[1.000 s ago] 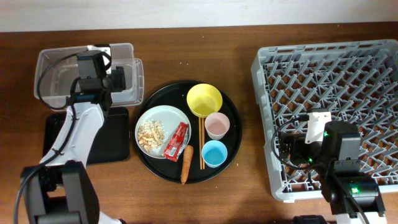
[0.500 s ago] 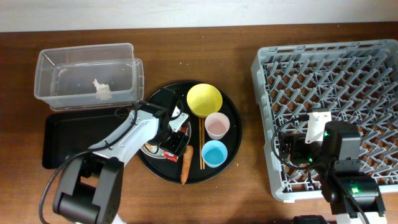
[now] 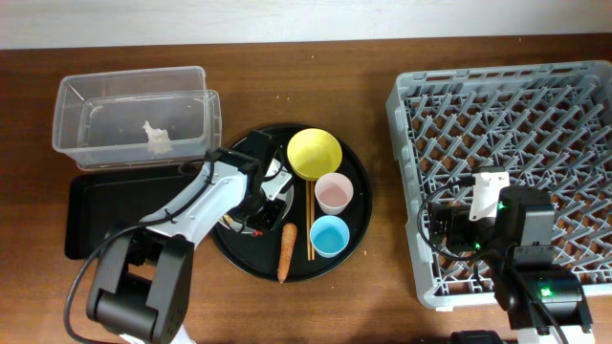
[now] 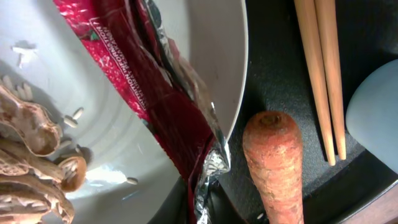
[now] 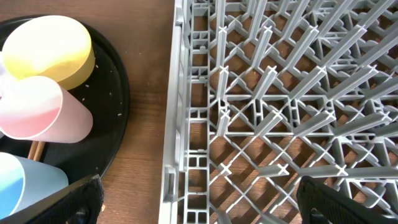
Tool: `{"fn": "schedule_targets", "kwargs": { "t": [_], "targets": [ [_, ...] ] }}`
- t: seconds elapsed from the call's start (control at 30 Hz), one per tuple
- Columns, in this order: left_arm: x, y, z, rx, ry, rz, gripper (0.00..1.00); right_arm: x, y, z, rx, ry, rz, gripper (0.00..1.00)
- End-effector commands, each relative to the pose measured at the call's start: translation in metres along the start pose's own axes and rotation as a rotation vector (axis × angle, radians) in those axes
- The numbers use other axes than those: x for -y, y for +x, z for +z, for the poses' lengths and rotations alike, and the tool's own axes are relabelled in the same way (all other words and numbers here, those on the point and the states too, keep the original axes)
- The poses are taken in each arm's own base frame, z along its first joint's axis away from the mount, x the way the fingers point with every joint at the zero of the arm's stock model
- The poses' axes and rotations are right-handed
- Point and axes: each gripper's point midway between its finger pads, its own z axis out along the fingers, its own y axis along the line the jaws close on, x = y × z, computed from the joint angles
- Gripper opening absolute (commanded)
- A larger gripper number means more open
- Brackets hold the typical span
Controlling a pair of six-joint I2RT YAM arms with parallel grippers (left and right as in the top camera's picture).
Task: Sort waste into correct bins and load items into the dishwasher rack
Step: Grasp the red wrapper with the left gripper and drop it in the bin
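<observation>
L arm is reaching down over the round tray (image 3: 356,222) at table centre, its left gripper (image 3: 265,198) hovering low over the plate (image 4: 208,43). The wrist cam isn't showing the fingers clearly, but they're pinching the red wrapper.

The plate is carrying the red wrapper (image 4: 134,78), which is lying across it w/ its crinkled silver end hanging over the rim. Beige food scraps (image 4: 28,158) are sitting on the plate's other side. White print is running along the wrapper but is too blurred to read.

Just off the plate, on the tray floor, the carrot (image 4: 273,162) is lying beside the chopsticks (image 4: 320,68), w/ the blue cup (image 3: 329,235) on their far side. The pink cup (image 3: 334,193) and yellow bowl (image 3: 315,153) are sitting upright on the same tray, close together.

Top L, the clear tub (image 3: 134,78) is holding the white tissue (image 3: 156,139), and the black tray (image 3: 105,205) is sitting just in front of it.

At R, the rack (image 3: 535,124) is standing apart from the round tray. The right gripper (image 5: 211,202) is hanging over the rack's side nearest that tray, fingers spread wide, gripping nothing.
</observation>
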Motion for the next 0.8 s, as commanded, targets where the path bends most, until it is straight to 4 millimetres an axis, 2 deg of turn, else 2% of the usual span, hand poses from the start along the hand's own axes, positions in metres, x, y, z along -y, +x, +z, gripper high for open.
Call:
{"fn": "schedule_targets", "kwargs": {
  "t": [0.0,0.1,0.13,0.17,0.23,0.27,0.3,0.33,0.37,0.4,0.43,0.47,0.5,0.53,0.57,0.63,0.7,0.73,0.77],
  "targets": [
    [-0.014,-0.021,-0.025,0.042,-0.076,-0.004,0.00,0.000,-0.007,-0.005,0.022,-0.001,0.013,0.98],
    [-0.035,-0.053,-0.077,0.140,-0.155,-0.036,0.00,0.000,-0.007,-0.005,0.022,-0.001,0.013,0.98],
    [-0.056,-0.075,-0.112,0.240,-0.173,-0.083,0.00,0.000,-0.007,-0.005,0.022,-0.001,0.013,0.98],
    [-0.076,-0.088,-0.135,0.319,-0.192,-0.124,0.00,0.000,-0.007,-0.005,0.022,-0.001,0.013,0.98],
    [-0.114,-0.103,-0.167,0.446,-0.230,-0.194,0.00,0.000,-0.007,-0.005,0.022,-0.001,0.013,0.98],
    [-0.142,-0.108,-0.179,0.514,-0.258,-0.241,0.00,0.000,-0.007,-0.005,0.022,-0.001,0.013,0.98],
    [-0.173,-0.109,-0.187,0.566,-0.286,-0.296,0.01,0.000,-0.007,-0.005,0.022,-0.001,0.013,0.98],
    [-0.195,-0.106,-0.190,0.588,-0.303,-0.336,0.01,0.000,-0.007,-0.005,0.022,-0.001,0.013,0.98],
    [-0.220,-0.102,-0.187,0.596,-0.317,-0.381,0.02,0.000,-0.007,-0.005,0.022,-0.001,0.013,0.98],
    [-0.232,-0.101,-0.182,0.593,-0.321,-0.401,0.07,0.000,-0.007,-0.005,0.022,-0.001,0.013,0.98],
    [-0.241,-0.100,-0.177,0.590,-0.324,-0.416,0.18,0.000,-0.007,-0.005,0.022,-0.001,0.013,0.98],
    [-0.245,-0.101,-0.176,0.593,-0.326,-0.420,0.46,0.000,-0.007,-0.005,0.022,-0.001,0.013,0.98],
    [-0.245,-0.103,-0.178,0.603,-0.329,-0.418,0.58,0.000,-0.007,-0.005,0.022,-0.001,0.013,0.98],
    [-0.244,-0.103,-0.182,0.611,-0.329,-0.416,0.63,0.000,-0.007,-0.005,0.022,-0.001,0.013,0.98],
    [-0.242,-0.102,-0.186,0.616,-0.330,-0.415,0.65,0.000,-0.007,-0.005,0.022,-0.001,0.013,0.98],
    [-0.224,-0.101,-0.208,0.651,-0.331,-0.387,0.66,0.000,-0.007,-0.005,0.022,-0.001,0.013,0.98],
    [-0.183,-0.098,-0.214,0.647,-0.207,-0.330,0.66,0.000,-0.007,-0.005,0.022,-0.001,0.013,0.98],
    [-0.141,-0.094,-0.205,0.594,-0.067,-0.280,0.66,0.000,-0.007,-0.005,0.022,-0.001,0.013,0.98],
    [-0.109,-0.088,-0.192,0.518,0.017,-0.246,0.66,0.000,-0.007,-0.005,0.022,-0.001,0.013,0.98]
  ]
}}
